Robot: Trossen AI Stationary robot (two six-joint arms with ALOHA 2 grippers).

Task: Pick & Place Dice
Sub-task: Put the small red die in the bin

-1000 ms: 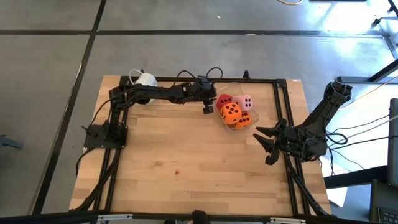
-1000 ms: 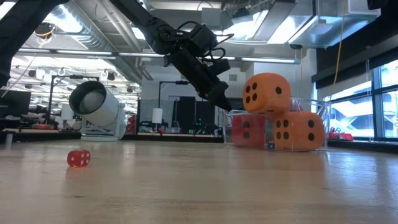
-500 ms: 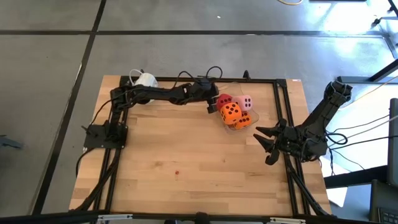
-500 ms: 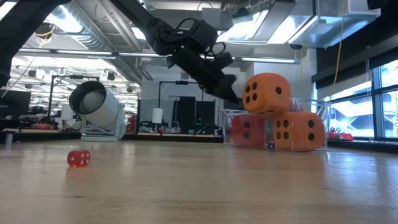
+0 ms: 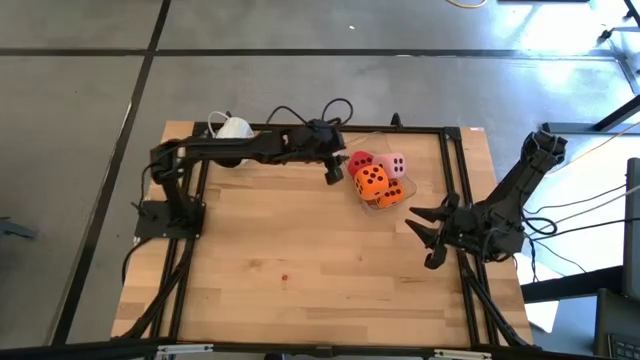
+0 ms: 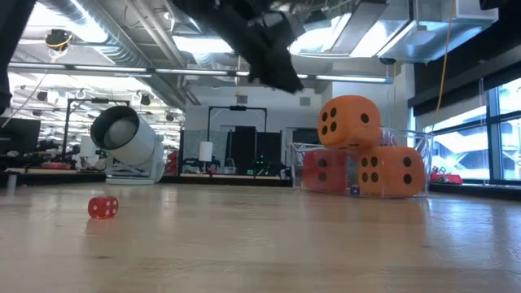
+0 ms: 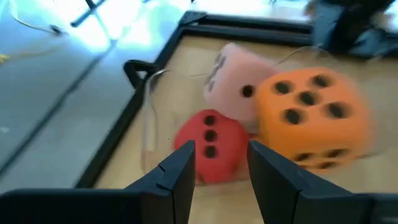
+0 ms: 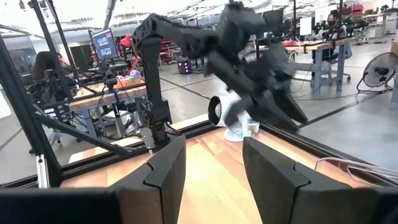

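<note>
Dice [image 5: 377, 181] piled near table's far edge; left fingers [image 7: 186, 171] parted, empty, beside them.

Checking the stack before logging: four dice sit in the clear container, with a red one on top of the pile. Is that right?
Not quite: the die on top is an orange die, not red, as the low view shows. The red die sits at the bottom of the clear container.
</note>
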